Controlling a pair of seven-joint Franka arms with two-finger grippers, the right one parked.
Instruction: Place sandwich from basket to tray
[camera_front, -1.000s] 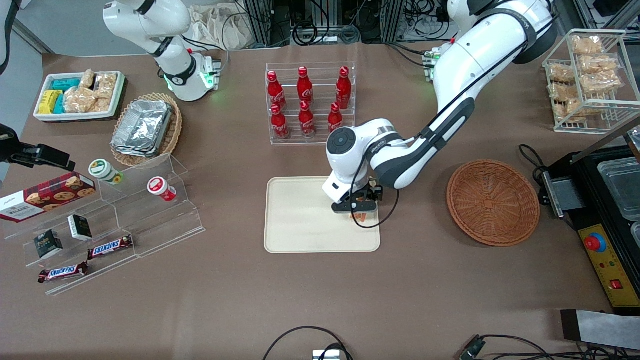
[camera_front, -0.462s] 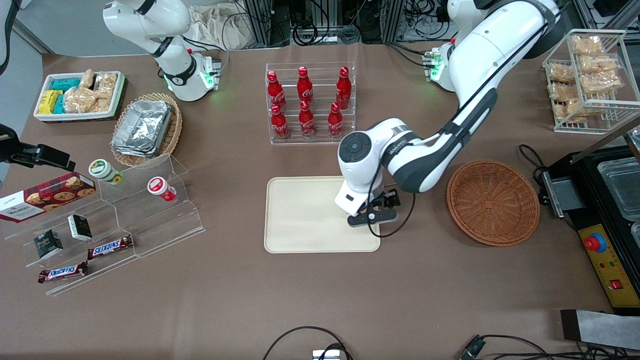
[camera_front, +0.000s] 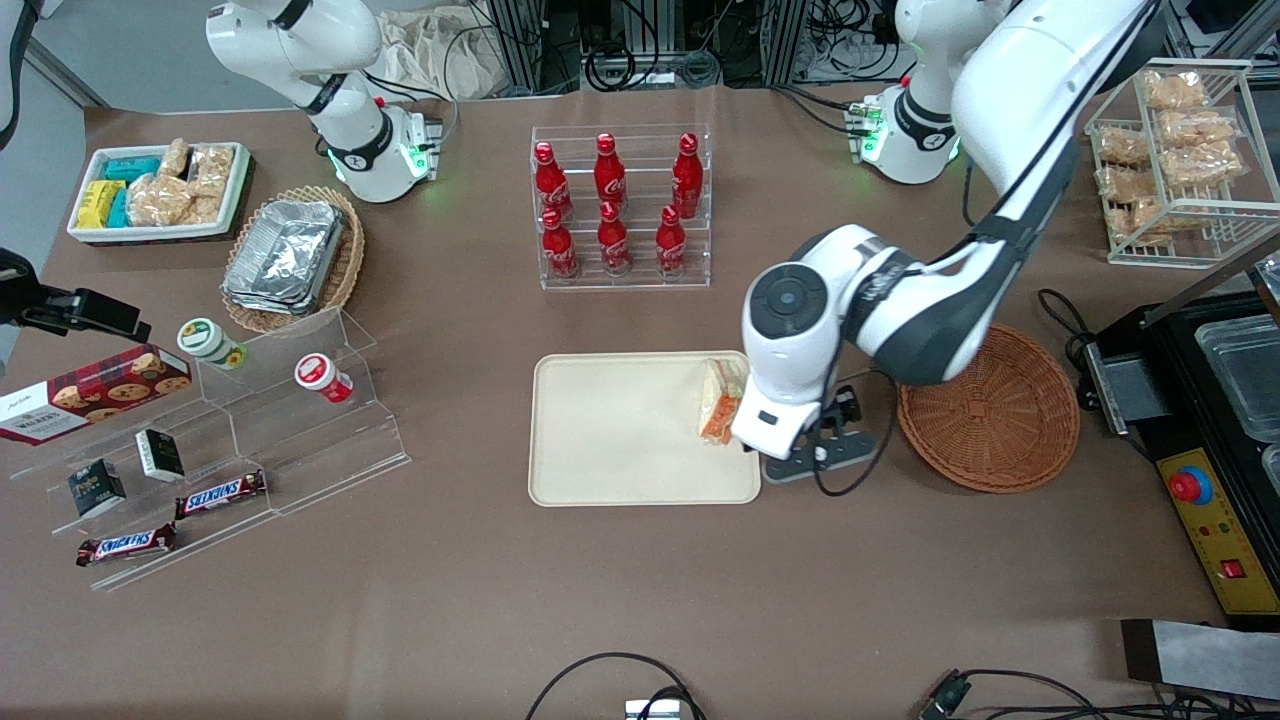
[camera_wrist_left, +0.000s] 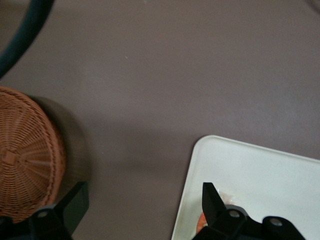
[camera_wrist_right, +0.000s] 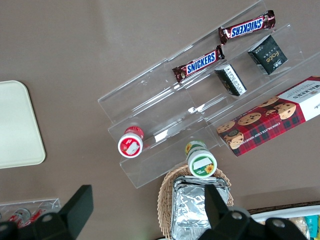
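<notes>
Where sandwich (camera_front: 720, 402) lies on tray (camera_front: 620, 430), at edge nearest basket (camera_front: 990, 410), I see pale bread wedge in clear wrap, orange-green filling showing. Gripper (camera_front: 815, 455) hangs over bare bench between tray and basket, jaws spread wide, holding nothing. Readable: Snickers bars (camera_wrist_right: 199, 64), Walkers cookie box (camera_wrist_right: 272, 117), Coca-Cola script on red bottles (camera_front: 612, 205).

left arm's claw (camera_front: 812, 455) (camera_wrist_left: 142, 210) high, fingers wide apart
</notes>
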